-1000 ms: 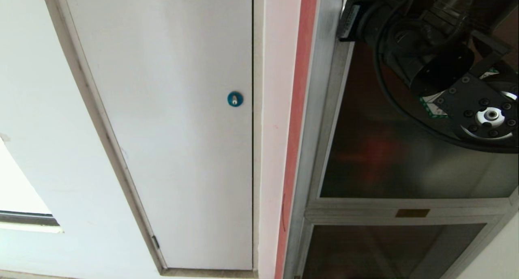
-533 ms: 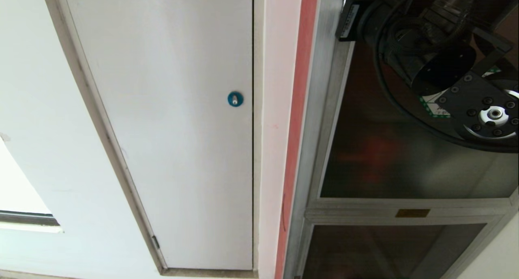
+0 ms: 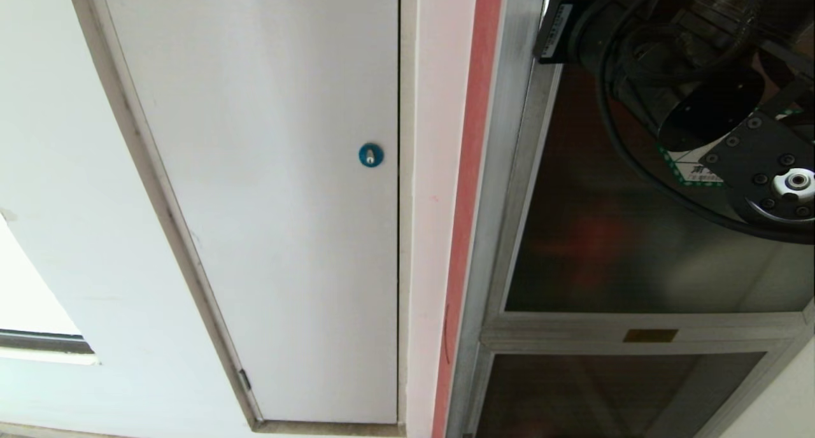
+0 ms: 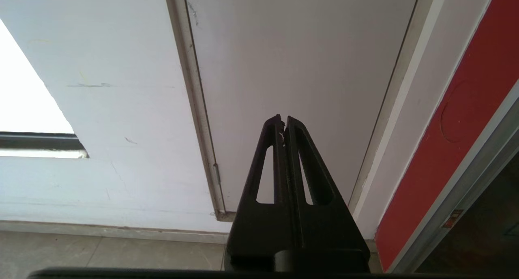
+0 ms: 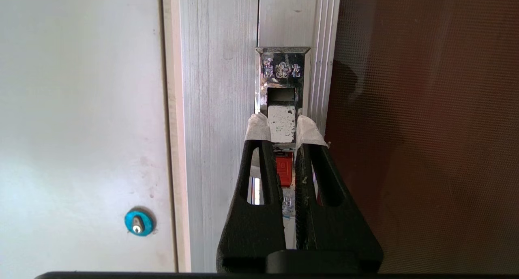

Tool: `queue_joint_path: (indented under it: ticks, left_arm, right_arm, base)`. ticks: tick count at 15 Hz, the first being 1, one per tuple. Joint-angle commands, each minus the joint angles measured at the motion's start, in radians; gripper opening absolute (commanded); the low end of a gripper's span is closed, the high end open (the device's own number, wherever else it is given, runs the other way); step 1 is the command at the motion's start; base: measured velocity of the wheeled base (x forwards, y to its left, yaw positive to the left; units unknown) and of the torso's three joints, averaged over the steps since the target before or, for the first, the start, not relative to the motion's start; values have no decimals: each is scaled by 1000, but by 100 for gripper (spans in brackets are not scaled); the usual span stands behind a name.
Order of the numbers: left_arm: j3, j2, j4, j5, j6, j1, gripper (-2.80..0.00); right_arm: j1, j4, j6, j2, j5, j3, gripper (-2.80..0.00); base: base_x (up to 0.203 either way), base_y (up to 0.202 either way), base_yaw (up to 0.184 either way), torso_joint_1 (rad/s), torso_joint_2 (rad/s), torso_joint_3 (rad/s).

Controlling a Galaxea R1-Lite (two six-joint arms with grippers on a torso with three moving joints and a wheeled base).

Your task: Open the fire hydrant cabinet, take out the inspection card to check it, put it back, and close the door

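The right gripper (image 5: 282, 127) is up against the edge of the door (image 5: 425, 121), and its two padded fingers (image 5: 257, 127) are squeezed on the little metal latch handle (image 5: 282, 123), one finger on each side. A small red bit (image 5: 284, 171) shows just behind the jaws, between them. The door is still closed in the silver frame of the cabinet (image 3: 516, 170). The latch looks hard, shiny and slippery, so I think the soft pads help it not slip. The door is big dark glass in a metal frame, so it is likely heavy and stiff, and best pulled by the latch, not by the glass. The card is not in sight. The left gripper (image 4: 284, 125) is far off, its jaws pressed together on nothing, facing a white door (image 4: 292, 68).
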Motion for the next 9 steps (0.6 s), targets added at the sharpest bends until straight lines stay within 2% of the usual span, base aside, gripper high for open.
queue_joint_path:
  ticks: [1, 9]
  left_arm:
    - [6, 1, 0, 0, 0, 0, -280]
    - [6, 1, 0, 0, 0, 0, -280]
  right_arm:
    - [1, -8, -2, -28, -4, 16, -280]
    - [25, -9, 0, -97, -13, 87, -280]
  base:
    - [0, 0, 0, 0, 0, 0]
    - [0, 0, 0, 0, 0, 0]
